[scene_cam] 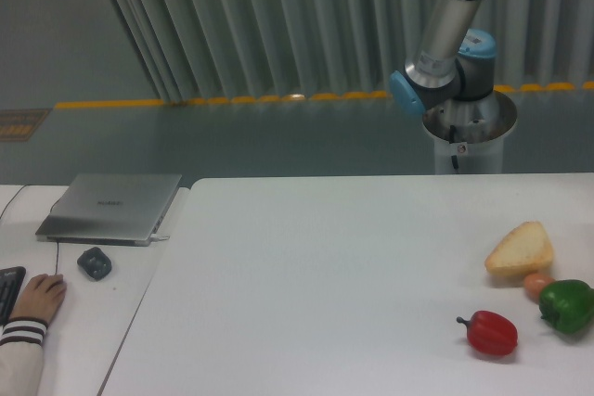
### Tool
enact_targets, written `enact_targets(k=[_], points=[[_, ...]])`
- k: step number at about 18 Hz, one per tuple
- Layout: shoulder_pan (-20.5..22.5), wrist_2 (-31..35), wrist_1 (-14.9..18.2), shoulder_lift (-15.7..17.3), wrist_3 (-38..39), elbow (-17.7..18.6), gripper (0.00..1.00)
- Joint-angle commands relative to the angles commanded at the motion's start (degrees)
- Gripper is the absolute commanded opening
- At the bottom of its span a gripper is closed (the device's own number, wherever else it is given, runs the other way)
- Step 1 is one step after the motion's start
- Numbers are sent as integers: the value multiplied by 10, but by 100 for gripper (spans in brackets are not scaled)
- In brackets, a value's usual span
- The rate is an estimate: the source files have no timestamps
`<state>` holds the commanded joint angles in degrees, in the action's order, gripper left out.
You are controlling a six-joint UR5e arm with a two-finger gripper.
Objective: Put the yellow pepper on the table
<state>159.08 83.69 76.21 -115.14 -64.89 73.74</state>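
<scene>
The yellow pepper is not visible in this view. The large white table (325,266) fills the lower middle and right. The robot arm (445,53) rises from its base behind the table's far right edge and runs out of the frame at the top. The gripper is out of view.
At the table's right side lie a pale bread wedge (520,249), a small orange ball (536,284), a green pepper (567,305) and a red pepper (490,332). On the left desk (83,322) are a silver laptop (111,208), a mouse (95,262) and a person's hand (37,299).
</scene>
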Motion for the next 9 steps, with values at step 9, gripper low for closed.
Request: enact_targets(k=[9], points=[[-44, -4, -68, -18, 173, 0, 29]])
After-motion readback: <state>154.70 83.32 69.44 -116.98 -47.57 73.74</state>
